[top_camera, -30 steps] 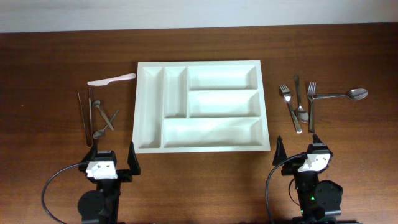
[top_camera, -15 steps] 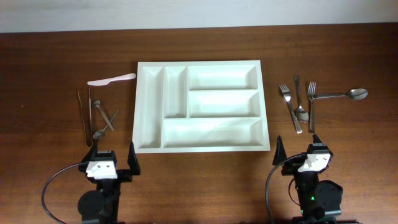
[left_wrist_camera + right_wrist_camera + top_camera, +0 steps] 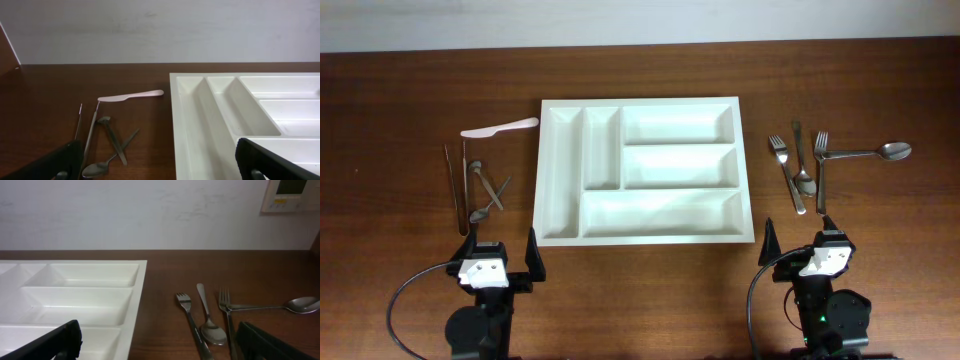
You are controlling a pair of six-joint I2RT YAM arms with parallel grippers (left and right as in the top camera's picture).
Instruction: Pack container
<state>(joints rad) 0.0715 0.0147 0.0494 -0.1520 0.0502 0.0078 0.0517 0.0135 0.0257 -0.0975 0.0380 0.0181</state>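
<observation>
"Container (image 3: 640, 215) first: where does it sit from the two arms?"

"On the table (image 3: 380, 200), ahead of both and in the gap between them. The left end effector (image 3: 500, 245) has one near corner just ahead to its right. The right end effector (image 3: 796, 236) has the other just ahead to its left."

"And the jaws?"

"Both spread wide with nothing between them, held well above the table at the near edge."

"Anything moved in the last second?"

"Nothing I can see. Arms, cutlery and container are all where they were. So I'd say packing hasn't begun, and all five compartments are bare."

"What's waiting, working outward?"

"Straight ahead of the left end effector is a loose heap of small metal pieces (image 3: 480, 190), a spoon bowl nearest to it. Beyond those lies a white knife (image 3: 500, 127). Ahead of the right one there's a fork (image 3: 786, 178), a spoon (image 3: 803, 165) and a second fork (image 3: 820, 170), lying close together. Farther out to its right, a larger spoon (image 3: 880, 152) has its handle reaching that second fork's tines."

"First move?"

"My guess is either arm reaches forward for its nearest piece. Thin metal lying flat on wood may be fiddly to pinch."
</observation>
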